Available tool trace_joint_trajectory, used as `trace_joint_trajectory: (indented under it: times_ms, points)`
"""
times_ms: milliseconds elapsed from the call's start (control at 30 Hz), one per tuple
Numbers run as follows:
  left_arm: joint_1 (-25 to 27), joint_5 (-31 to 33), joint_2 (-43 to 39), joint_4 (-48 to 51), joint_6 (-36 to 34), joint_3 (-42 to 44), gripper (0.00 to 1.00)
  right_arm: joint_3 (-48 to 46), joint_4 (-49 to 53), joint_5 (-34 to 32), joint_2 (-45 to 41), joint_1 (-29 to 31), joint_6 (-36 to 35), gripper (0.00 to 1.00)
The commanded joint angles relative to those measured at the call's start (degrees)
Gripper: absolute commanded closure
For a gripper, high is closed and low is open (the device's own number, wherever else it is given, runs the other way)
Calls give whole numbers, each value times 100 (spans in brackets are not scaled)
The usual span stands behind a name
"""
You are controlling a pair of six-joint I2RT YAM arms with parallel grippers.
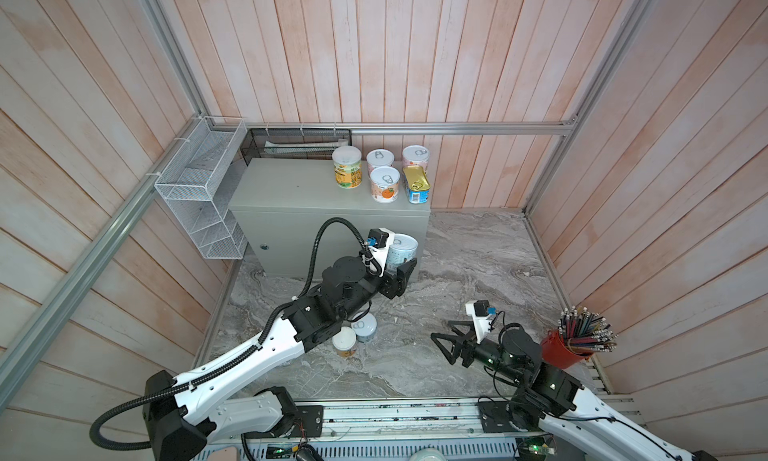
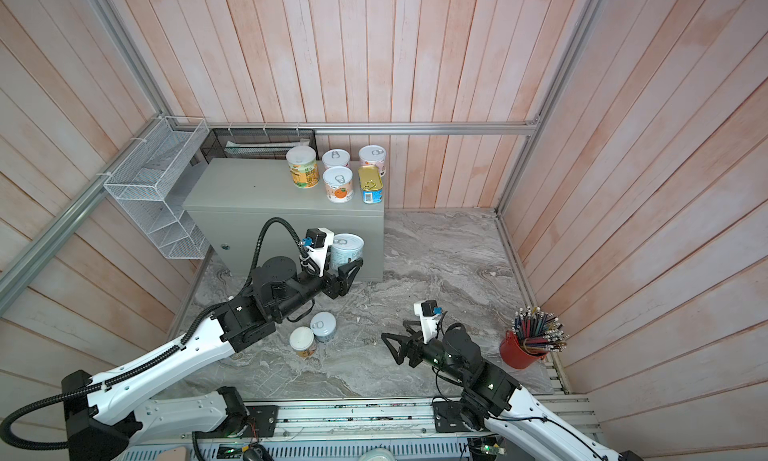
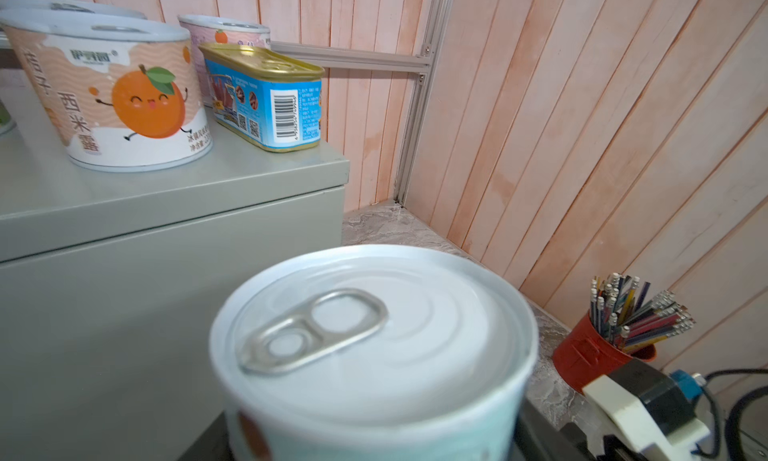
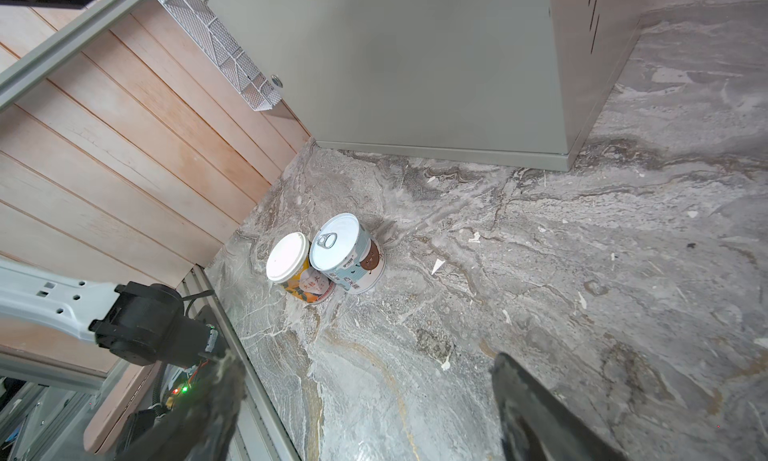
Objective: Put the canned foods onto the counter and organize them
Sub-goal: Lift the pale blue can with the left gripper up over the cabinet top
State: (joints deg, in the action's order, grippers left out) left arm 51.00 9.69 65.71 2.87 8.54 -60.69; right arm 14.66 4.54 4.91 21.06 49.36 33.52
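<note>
Five of the canned foods are up on the table [image 1: 291,189] and bunched at its right end: a green-labelled can [image 1: 347,170], two pull-tab cans at the back [image 1: 379,159] [image 1: 415,155], the orange-fruit can [image 1: 385,185] and the blue tin [image 1: 415,184]. Number six is in the air. The left hand [image 1: 399,261] is pinching a pale blue can [image 1: 404,246] by its sides, upright, tab on top, out in front of the table's front face.

In the left wrist view the can's lid [image 3: 374,346] sits below the table's top edge, so by my reading the lift is only part done. The tidy way is to go straight up until the base clears that edge, and only then forward. A can pushed in low would knock the front face.

I'd aim for the bare grey stretch beside the orange-fruit can, close enough to make a row but not touching it. The blue tin stands right by the end of the top, so it wants a wide berth. Keep the can level and let its base bear fully before the fingers part.

The right hand [image 1: 442,340] is spread wide and empty, hanging over the marble surface [image 1: 457,272] near the red cup of pencils [image 1: 559,351]. Two more cans wait on the marble, touching each other — a white-lidded can [image 4: 289,263] and a pull-tab can [image 4: 345,251].
</note>
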Motion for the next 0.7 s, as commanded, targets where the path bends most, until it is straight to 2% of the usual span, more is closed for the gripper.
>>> trace_joint_trajectory:
  times_ms: [0, 267, 467, 667]
  points:
    - [-86, 435, -111, -402, -234, -392, 38, -99, -108, -63, -56, 23, 85, 7]
    - [-696, 591, -89, -429, -139, -651, 38, -143, -229, -86, 9, 29, 94, 7]
    - [-968, 788, -107, -736, -303, -672, 38, -176, -148, -112, 12, 29, 85, 7]
    - [-1350, 622, 129, -824, -323, -890, 38, -274, -246, -126, -20, 24, 111, 7]
